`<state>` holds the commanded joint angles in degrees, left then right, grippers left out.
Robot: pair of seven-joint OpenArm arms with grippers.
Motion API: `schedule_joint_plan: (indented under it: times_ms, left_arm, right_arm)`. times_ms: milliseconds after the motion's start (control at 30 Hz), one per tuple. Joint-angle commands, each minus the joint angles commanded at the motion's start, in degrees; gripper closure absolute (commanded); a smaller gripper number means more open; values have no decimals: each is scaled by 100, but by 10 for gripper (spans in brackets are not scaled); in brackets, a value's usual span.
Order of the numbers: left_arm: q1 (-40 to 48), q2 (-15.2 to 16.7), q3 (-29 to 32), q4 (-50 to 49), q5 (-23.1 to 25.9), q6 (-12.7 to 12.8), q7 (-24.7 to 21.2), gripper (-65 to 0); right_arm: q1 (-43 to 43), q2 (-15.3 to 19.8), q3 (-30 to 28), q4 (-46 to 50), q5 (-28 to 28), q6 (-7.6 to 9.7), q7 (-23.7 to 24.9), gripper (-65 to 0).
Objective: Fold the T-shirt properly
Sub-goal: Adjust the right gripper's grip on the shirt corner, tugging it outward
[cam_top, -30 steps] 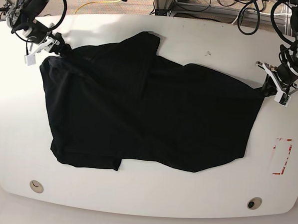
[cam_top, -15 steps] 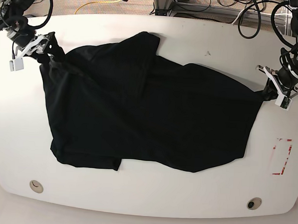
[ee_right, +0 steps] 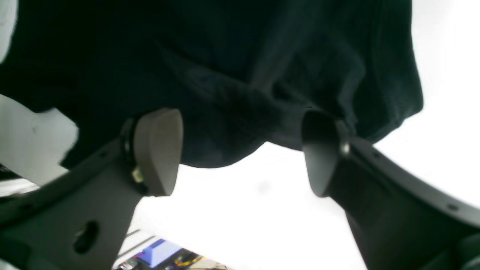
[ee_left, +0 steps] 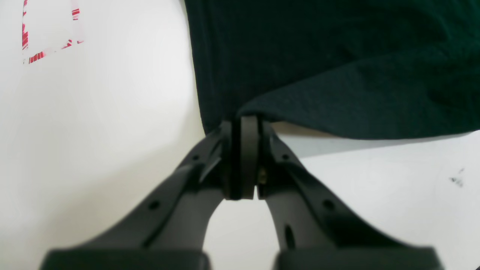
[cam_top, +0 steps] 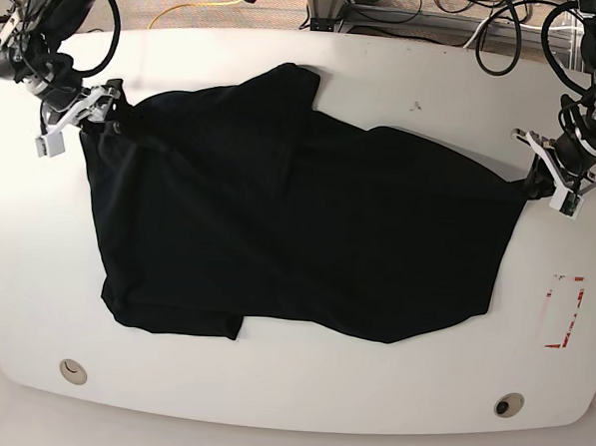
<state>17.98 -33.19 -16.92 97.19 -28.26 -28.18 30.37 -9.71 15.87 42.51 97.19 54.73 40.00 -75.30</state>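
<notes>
The black T-shirt (cam_top: 298,223) lies spread and creased across the white table (cam_top: 300,383), plain side up. In the base view my left gripper (cam_top: 536,182) sits at the cloth's right corner. The left wrist view shows this gripper (ee_left: 243,125) shut on the T-shirt (ee_left: 337,75) edge, which is lifted slightly off the table. My right gripper (cam_top: 96,115) is at the upper left corner of the cloth. In the right wrist view it (ee_right: 240,152) stands open, its pads (ee_right: 159,150) wide apart, and the T-shirt (ee_right: 225,75) edge hangs just beyond them.
A red-striped marking (cam_top: 563,312) lies on the table near the right edge, also seen as red marking (ee_left: 37,37). Two round holes (cam_top: 72,371) (cam_top: 509,405) sit near the front edge. Cables (cam_top: 199,8) run behind the back edge.
The right gripper swung out to the left and came back a little lower at the cloth's upper left corner; that corner now lies slightly lower. The left gripper keeps its hold, barely moved.
</notes>
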Motion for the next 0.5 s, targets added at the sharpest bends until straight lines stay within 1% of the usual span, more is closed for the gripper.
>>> schedule_joint_plan:
  times_ms: [167,300,467,500]
  left_arm:
    - [9,9,0,0,0,0,0,0]
    - [9,9,0,0,0,0,0,0]
    - [9,9,0,0,0,0,0,0]
    - [9,9,0,-9,0,0,0,0]
  right_arm:
    - [-18,18,-633,0,-589,0,448,-474]
    - [-26,132,-1099,0,-1187,0,738,-474]
    - [-35,149,-1486,88,-1635,0,923,-474]
    - [-70,149,-1503,167,-1829,0,958,-474]
